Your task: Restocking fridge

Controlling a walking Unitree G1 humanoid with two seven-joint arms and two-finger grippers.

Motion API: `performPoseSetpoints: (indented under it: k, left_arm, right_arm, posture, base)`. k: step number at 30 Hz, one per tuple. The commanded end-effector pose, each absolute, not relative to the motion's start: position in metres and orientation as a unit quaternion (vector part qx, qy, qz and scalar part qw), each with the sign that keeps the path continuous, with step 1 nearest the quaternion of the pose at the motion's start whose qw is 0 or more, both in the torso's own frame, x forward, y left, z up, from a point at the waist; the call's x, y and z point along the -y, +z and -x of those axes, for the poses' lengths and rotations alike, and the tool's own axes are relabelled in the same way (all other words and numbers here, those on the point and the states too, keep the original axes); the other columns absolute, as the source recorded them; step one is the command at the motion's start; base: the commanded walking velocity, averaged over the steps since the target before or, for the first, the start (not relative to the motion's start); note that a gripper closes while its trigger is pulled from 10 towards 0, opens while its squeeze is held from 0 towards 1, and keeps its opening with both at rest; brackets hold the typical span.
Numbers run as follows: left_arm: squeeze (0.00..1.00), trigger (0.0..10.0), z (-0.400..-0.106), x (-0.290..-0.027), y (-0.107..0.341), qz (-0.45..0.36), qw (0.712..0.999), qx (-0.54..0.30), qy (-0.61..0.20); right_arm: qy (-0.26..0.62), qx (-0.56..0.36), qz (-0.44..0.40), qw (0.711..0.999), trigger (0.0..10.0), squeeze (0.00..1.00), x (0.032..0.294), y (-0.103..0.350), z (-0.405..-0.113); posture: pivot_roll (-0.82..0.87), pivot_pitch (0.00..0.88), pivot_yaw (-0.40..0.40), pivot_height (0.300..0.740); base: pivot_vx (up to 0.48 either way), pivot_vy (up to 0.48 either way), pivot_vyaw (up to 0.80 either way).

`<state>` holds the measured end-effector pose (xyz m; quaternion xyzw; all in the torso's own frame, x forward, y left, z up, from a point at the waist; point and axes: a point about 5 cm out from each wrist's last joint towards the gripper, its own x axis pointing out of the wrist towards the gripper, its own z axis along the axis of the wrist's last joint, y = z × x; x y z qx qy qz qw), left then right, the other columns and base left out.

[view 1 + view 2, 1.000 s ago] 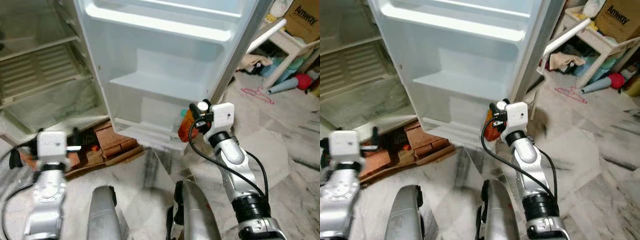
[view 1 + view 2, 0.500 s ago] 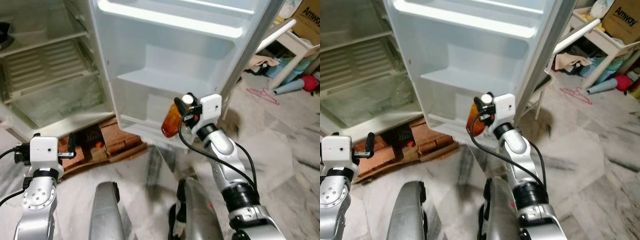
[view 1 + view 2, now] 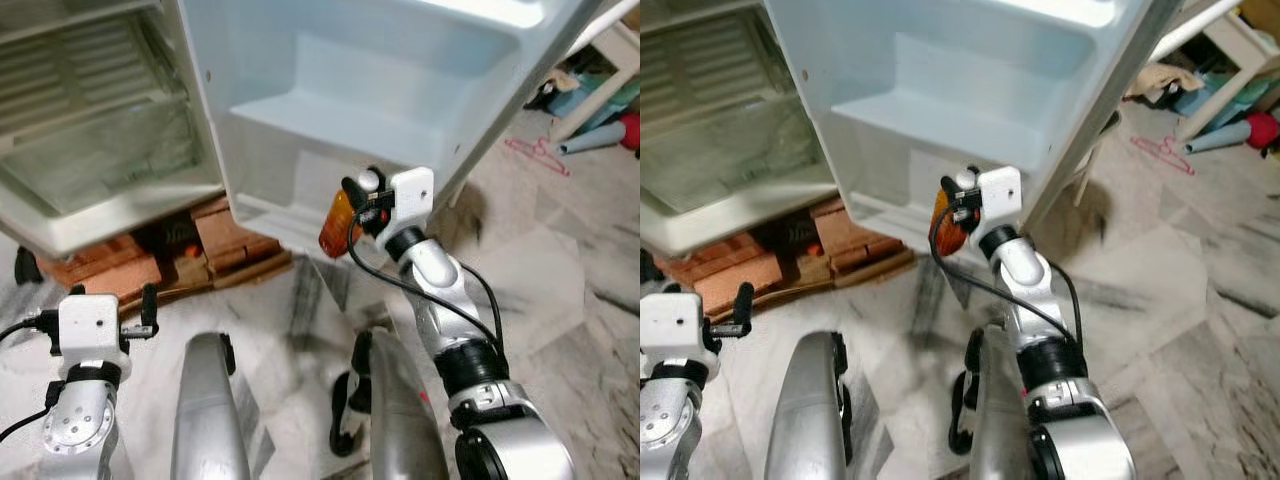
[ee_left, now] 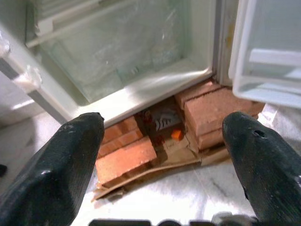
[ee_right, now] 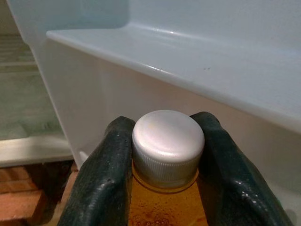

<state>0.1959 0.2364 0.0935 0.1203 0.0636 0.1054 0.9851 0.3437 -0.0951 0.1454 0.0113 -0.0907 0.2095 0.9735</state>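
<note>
The right tool (image 5: 167, 160) pinched the orange bottle (image 3: 335, 220) at its white cap (image 5: 168, 146), low beside the fridge door (image 3: 400, 90). The left tool (image 4: 160, 155) was spread wide above the bricks (image 4: 124, 157).

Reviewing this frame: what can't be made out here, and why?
- Bottle: label and lower body cut off by the right wrist view's edge; the right hand covers its neck.
- Door: its bottom bin sits behind the bottle and hand in the eye views, so its contents are unknown.
- Small orange thing among the bricks: too small to identify.
- Fridge upper shelves: cut off by the top edge.
</note>
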Motion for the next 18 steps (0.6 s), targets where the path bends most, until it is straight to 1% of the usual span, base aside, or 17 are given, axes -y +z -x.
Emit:
performPoseSetpoints:
  k: [1, 10, 12, 15, 18]
  left_arm:
    - [0.0, 10.0, -0.192, -0.233, 0.093, -0.124, 0.984, -0.071, 0.108]
    - [0.0, 10.0, -0.189, -0.229, 0.095, -0.132, 0.982, -0.074, 0.113]
    - [0.0, 10.0, -0.189, -0.228, 0.095, -0.132, 0.982, -0.074, 0.112]
    - [0.0, 10.0, -0.192, -0.224, 0.097, -0.134, 0.982, -0.073, 0.111]
    - [0.0, 10.0, -0.192, -0.224, 0.098, -0.134, 0.982, -0.072, 0.111]
  right_arm:
    - [0.204, 0.107, -0.011, 0.973, 10.0, 0.0, 0.096, 0.15, -0.344]
    - [0.218, 0.125, -0.015, 0.968, 10.0, 0.0, 0.082, 0.154, -0.347]
    - [0.22, 0.131, -0.014, 0.966, 10.0, 0.0, 0.081, 0.156, -0.347]
    - [0.219, 0.134, -0.011, 0.967, 10.0, 0.0, 0.079, 0.157, -0.349]
    - [0.218, 0.136, -0.012, 0.966, 10.0, 0.0, 0.079, 0.158, -0.349]
  posture:
    - [0.21, 0.322, -0.107, 0.563]
    - [0.23, 0.322, -0.106, 0.563]
    - [0.23, 0.322, -0.105, 0.558]
    - [0.23, 0.324, -0.103, 0.533]
    - [0.23, 0.323, -0.101, 0.523]
  base:
    - [0.0, 0.0, 0.0]
    - [0.0, 0.0, 0.0]
    - [0.0, 0.0, 0.0]
    - [0.0, 0.0, 0.0]
    - [0.0, 0.0, 0.0]
